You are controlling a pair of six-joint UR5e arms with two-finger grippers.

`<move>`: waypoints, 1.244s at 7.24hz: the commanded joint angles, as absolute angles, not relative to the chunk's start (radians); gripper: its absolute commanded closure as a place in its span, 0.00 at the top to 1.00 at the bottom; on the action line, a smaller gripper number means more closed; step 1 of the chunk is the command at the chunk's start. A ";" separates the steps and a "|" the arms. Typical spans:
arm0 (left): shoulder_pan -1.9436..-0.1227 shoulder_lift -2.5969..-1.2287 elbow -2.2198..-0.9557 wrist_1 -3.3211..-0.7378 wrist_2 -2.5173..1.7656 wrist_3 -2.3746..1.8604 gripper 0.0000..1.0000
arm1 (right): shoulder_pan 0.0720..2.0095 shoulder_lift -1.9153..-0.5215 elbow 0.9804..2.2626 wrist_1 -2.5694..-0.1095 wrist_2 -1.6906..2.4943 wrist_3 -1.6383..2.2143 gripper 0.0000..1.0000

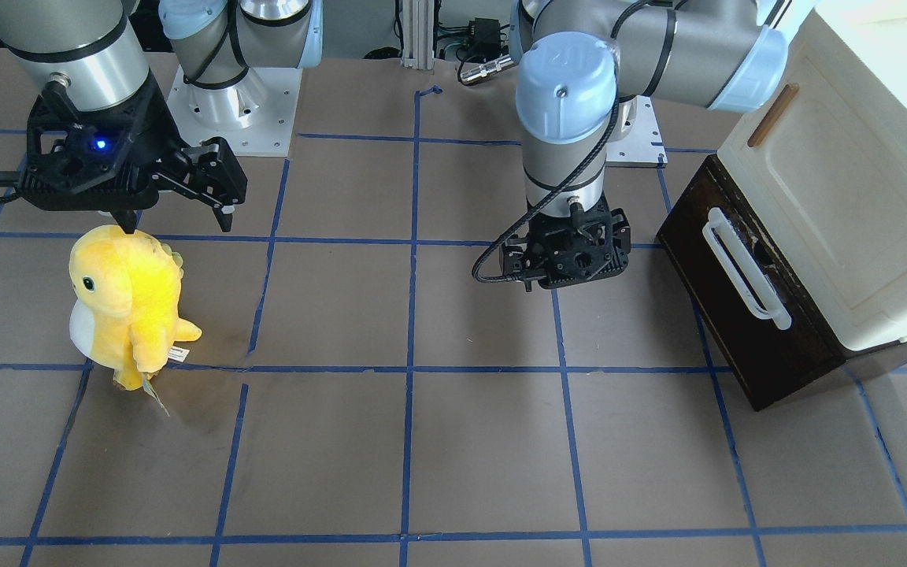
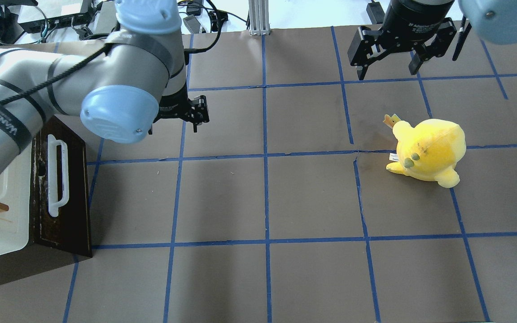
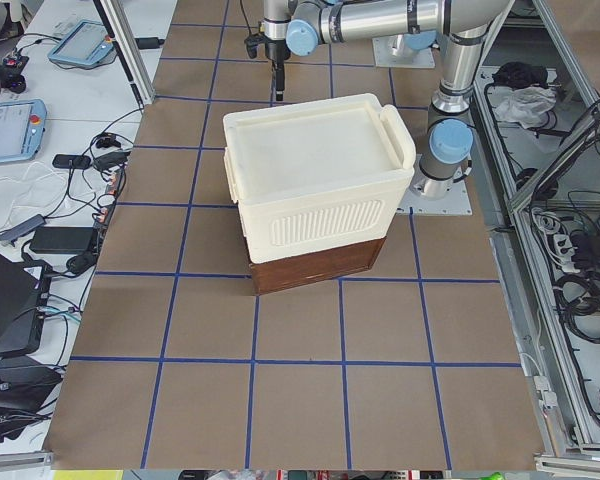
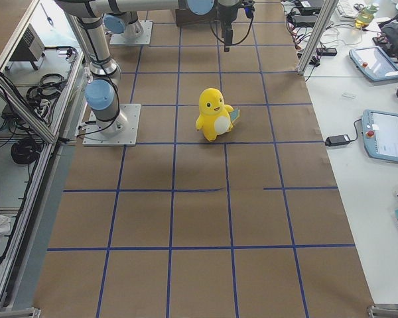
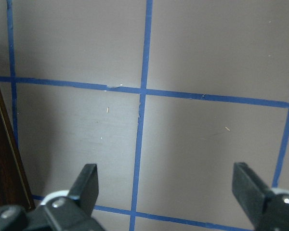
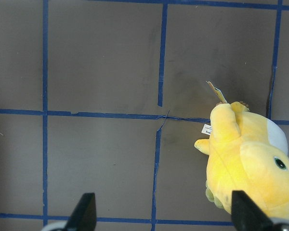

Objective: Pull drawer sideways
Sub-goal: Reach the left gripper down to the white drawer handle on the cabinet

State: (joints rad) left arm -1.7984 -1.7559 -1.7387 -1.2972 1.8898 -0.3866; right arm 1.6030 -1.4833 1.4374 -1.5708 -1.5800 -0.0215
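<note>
- We count one drawer, dark-fronted with one white bar handle. It sits under one cream cabinet at the robot's left end of the tabletop, and its inside is hidden.
- Two claws: the left claw hovers spread near the drawer, not touching it. The right claw hangs spread and empty near one yellow plush toy.

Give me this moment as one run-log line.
drawer: looks closed | left hand: open, clear of handle | right hand: open, empty, near yellow plush
</note>
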 commanded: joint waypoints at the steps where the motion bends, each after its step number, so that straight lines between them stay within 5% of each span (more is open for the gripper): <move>1: -1.818 -1.798 -1.844 -1.298 2.125 -0.491 1.00 | 1.603 -1.483 1.437 -1.571 -1.580 -0.023 1.00; 9: -1.724 -1.977 -1.844 -1.443 2.631 -0.480 1.00 | 1.603 -1.483 1.437 -1.571 -1.580 -0.023 1.00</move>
